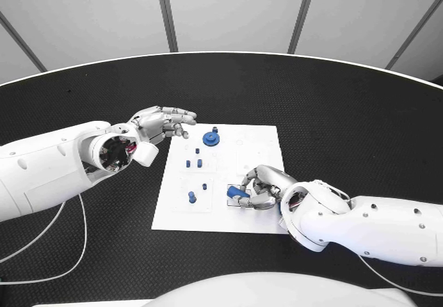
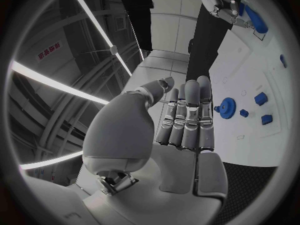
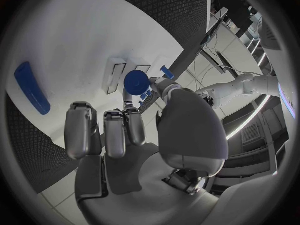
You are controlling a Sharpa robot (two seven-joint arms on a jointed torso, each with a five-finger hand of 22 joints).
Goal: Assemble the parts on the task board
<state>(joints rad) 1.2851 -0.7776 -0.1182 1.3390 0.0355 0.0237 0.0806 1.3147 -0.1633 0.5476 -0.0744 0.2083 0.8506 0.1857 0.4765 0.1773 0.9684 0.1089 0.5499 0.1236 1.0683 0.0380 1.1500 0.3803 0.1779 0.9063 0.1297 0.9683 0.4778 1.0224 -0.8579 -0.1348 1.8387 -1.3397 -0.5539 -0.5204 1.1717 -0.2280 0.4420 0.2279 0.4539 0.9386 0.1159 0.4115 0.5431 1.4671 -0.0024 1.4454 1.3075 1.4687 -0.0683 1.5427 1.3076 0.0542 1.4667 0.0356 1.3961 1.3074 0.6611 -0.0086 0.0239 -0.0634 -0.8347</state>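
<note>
Gripping a blue cylindrical part (image 1: 238, 192) between thumb and fingertips, the right hand (image 1: 261, 189) sits over the near right portion of the white task board (image 1: 258, 144), where a small square recess lies under the part. The right wrist view shows the same piece end-on as a round blue disc (image 3: 135, 80) pinched at the fingertips, with the remaining fingers curled alongside, and a long blue bar (image 3: 31, 87) lying flat on the board off to one side.

Left of the held part, a small blue peg (image 1: 192, 197) stands in the board's near left area. Farther up the board, a cluster of three small blue pieces (image 1: 196, 160) sits near the left edge. Beyond them, near the far left corner, a blue gear (image 1: 211, 138) rests on the board with a short hub rising from its middle.

The left hand (image 1: 164, 125) hangs just beside the board's far left corner, close to the gear but apart from it. Its fingers are straight and held side by side, the thumb angled away, and nothing is in its grasp; the left wrist view shows the palm (image 2: 181, 130) bare, with the gear (image 2: 227, 106) to the right of the fingers.
</note>
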